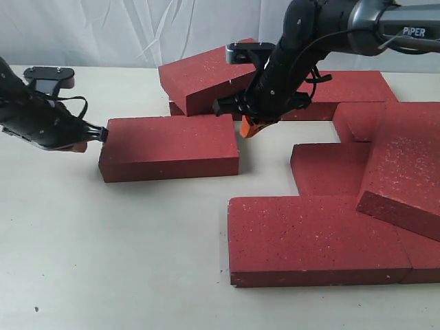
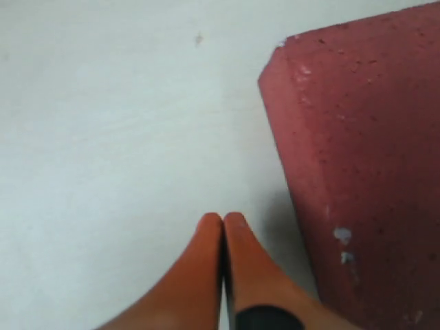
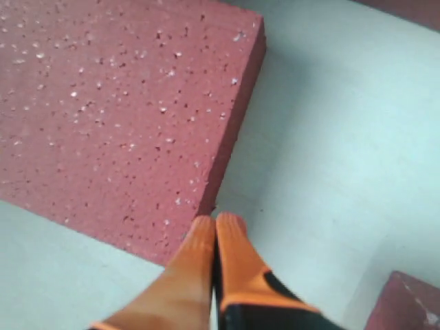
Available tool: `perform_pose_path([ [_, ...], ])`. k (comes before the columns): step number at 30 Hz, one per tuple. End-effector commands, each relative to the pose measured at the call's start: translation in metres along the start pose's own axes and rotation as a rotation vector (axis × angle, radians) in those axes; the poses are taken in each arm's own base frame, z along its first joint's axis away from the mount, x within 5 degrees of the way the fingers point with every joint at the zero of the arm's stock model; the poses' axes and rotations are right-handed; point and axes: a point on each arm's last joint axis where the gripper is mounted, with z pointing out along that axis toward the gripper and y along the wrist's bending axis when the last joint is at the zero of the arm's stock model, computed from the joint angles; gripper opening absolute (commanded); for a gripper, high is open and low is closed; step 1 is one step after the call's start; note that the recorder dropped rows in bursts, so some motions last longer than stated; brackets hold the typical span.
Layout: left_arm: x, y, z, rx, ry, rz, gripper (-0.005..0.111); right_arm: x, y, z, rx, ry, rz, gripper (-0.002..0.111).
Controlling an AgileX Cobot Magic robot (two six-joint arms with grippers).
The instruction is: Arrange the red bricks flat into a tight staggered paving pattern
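Exterior view, pale tabletop [image 1: 103, 261], creased white backdrop [image 1: 137, 34], red bricks [image 1: 172, 148], left tool [image 2: 222, 221] closed, right tool [image 3: 215, 221] closed

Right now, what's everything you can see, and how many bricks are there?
red bricks: about nine, dark red with pale speckles; one alone mid-table, the others clustered behind it and to the right, two of them tilted.
table: one, off-white, under everything.
cloth: one, white, behind the table.
left hand: one, orange-tipped, shut, by the lone brick's left end.
right hand: one, orange-tipped, shut, by that brick's far right corner.
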Motion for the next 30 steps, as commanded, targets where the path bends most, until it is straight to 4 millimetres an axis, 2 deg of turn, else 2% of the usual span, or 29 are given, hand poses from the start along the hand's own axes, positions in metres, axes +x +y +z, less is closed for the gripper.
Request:
perform_pose_path([
  [1,-0.002,0.011,-0.022,0.012,0.013,-0.105,0.0,0.001,0.005,-0.022,-0.02,-0.003,0.005,-0.001],
  [6,-0.002,0.008,-0.029,0.047,0.034,-0.144,0.0,0.005,0.027,-0.022,-0.096,0.027,-0.006,-0.001],
  [14,-0.002,0.009,-0.029,0.042,0.029,-0.14,0.0,0.016,0.082,-0.004,-0.121,-0.009,-0.118,-0.001],
  [17,0.0,0.01,-0.023,0.04,0.042,-0.135,0.0,0.019,0.096,0.004,-0.128,-0.018,-0.147,-0.001],
  [22,0.002,0.012,-0.008,0.035,0.045,-0.172,0.0,0.024,0.107,0.023,-0.129,0.001,-0.168,-0.001],
  [30,0.002,0.012,0.01,0.074,0.019,-0.146,0.0,0.026,0.107,0.052,-0.146,0.005,-0.119,-0.001],
])
